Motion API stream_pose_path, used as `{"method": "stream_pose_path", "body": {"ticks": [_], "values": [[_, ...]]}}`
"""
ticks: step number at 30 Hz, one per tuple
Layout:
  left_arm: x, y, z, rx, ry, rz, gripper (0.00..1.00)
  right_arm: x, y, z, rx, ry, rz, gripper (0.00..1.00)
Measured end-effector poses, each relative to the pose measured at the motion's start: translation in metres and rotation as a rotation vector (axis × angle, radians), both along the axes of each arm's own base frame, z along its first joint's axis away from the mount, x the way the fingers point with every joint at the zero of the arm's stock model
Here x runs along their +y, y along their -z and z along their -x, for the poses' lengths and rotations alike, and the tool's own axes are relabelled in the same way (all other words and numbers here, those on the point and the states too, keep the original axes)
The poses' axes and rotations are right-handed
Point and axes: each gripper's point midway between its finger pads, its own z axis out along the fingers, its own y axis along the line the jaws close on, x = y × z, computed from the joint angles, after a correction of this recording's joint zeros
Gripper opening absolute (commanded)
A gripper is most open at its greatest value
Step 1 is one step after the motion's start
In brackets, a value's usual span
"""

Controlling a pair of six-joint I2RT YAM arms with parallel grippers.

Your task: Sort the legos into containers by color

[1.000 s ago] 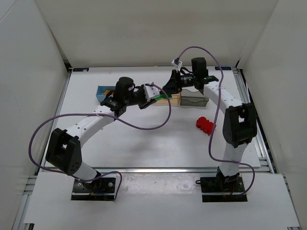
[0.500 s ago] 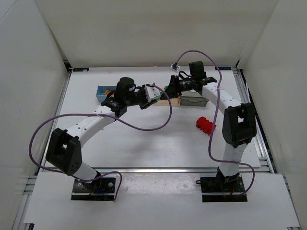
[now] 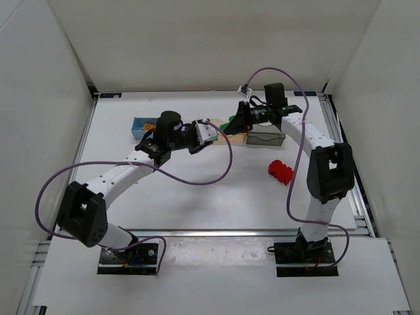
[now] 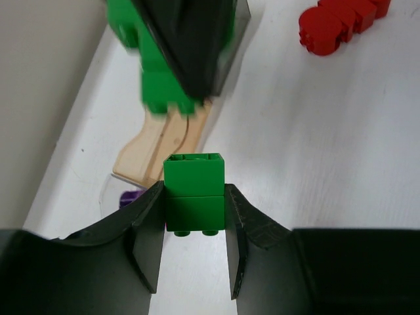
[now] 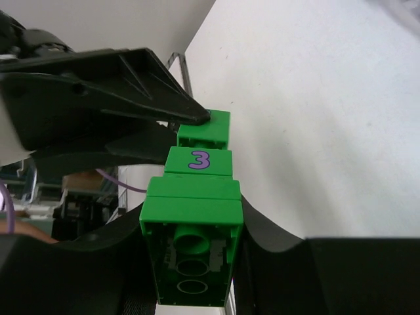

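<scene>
Both grippers grip green legos above the containers at the back. My left gripper (image 4: 193, 194) is shut on a short green lego stack (image 4: 193, 174). My right gripper (image 5: 192, 216) is shut on a bigger green lego (image 5: 192, 203), with a brick marked 3 at its far end. In the left wrist view a gap shows between the two green pieces. From above, the grippers (image 3: 211, 129) (image 3: 232, 123) are close but slightly apart, each on its own green lego (image 3: 226, 122). The red lego (image 3: 280, 171) lies on the table to the right. A purple lego (image 4: 130, 197) sits in the clear container.
The blue container (image 3: 139, 124) stands at the back left, the pale orange container (image 3: 231, 137) under the grippers, and the smoky grey container (image 3: 266, 137) to its right. White walls close in the table on three sides.
My right gripper has shut on a green lego separate from the one that the left gripper holds. The left arm has drawn back slightly to the left.
</scene>
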Motion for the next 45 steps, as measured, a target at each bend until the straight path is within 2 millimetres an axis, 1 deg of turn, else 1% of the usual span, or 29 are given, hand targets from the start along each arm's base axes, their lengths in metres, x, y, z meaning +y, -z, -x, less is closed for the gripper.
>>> {"method": "stream_pose_path", "body": {"ticks": [5,7,9,12,14,15,16,18,21,23,25,27,29,30,33,35,38,41,43,44,45], "values": [[0.01,0.015,0.013,0.049,-0.004,-0.031,0.24,-0.034,-0.014,-0.021,-0.052,0.09,-0.01,0.0],[0.012,0.02,0.016,0.064,-0.004,-0.042,0.24,-0.044,-0.017,-0.025,-0.068,0.114,-0.011,0.0],[0.013,0.024,0.018,0.076,-0.002,-0.049,0.24,-0.046,-0.019,-0.024,-0.088,0.115,-0.009,0.0],[0.013,0.03,0.023,0.107,0.007,-0.06,0.27,-0.044,-0.017,-0.019,-0.109,0.098,-0.002,0.0],[0.012,0.033,0.026,0.147,0.015,-0.067,0.31,-0.044,-0.013,-0.015,-0.113,0.088,0.009,0.0],[0.011,0.035,0.027,0.177,0.019,-0.074,0.31,-0.044,-0.01,-0.012,-0.116,0.084,0.016,0.0],[0.01,0.038,0.027,0.207,0.024,-0.083,0.35,-0.045,-0.007,-0.01,-0.116,0.082,0.024,0.0],[0.004,0.041,0.027,0.274,0.039,-0.097,0.39,-0.047,-0.004,-0.008,-0.123,0.081,0.038,0.0],[-0.003,0.051,0.028,0.384,0.062,-0.12,0.39,-0.051,-0.002,-0.003,-0.133,0.083,0.051,0.0],[-0.006,0.063,0.032,0.463,0.069,-0.138,0.4,-0.053,-0.001,0.0,-0.138,0.085,0.059,0.0],[-0.006,0.079,0.038,0.551,0.072,-0.162,0.45,-0.056,-0.001,0.002,-0.144,0.09,0.066,0.0],[-0.003,0.097,0.046,0.639,0.066,-0.192,0.49,-0.059,-0.001,0.005,-0.141,0.094,0.071,0.0],[0.001,0.113,0.053,0.711,0.056,-0.222,0.49,-0.062,-0.001,0.004,-0.153,0.1,0.074,0.0],[0.003,0.121,0.057,0.745,0.051,-0.239,0.51,-0.064,0.0,0.003,-0.157,0.102,0.075,0.0],[0.009,0.138,0.066,0.821,0.035,-0.282,0.53,-0.069,0.002,0.002,-0.155,0.112,0.081,0.0],[0.014,0.144,0.069,0.851,0.023,-0.302,0.59,-0.072,0.004,0.001,-0.154,0.117,0.084,0.0],[0.017,0.149,0.074,0.884,0.018,-0.322,0.67,-0.074,0.006,0.001,-0.152,0.119,0.088,0.0],[0.018,0.15,0.078,0.936,0.043,-0.323,0.7,-0.074,0.006,0.002,-0.155,0.118,0.088,0.0],[0.018,0.145,0.079,0.973,0.065,-0.285,0.7,-0.074,0.006,0.004,-0.153,0.117,0.087,0.0],[0.018,0.14,0.078,1.0,0.07,-0.247,0.7,-0.074,0.005,0.005,-0.153,0.115,0.084,0.0],[0.017,0.134,0.074,1.016,0.069,-0.197,0.69,-0.074,0.004,0.006,-0.154,0.112,0.082,0.0]]}}
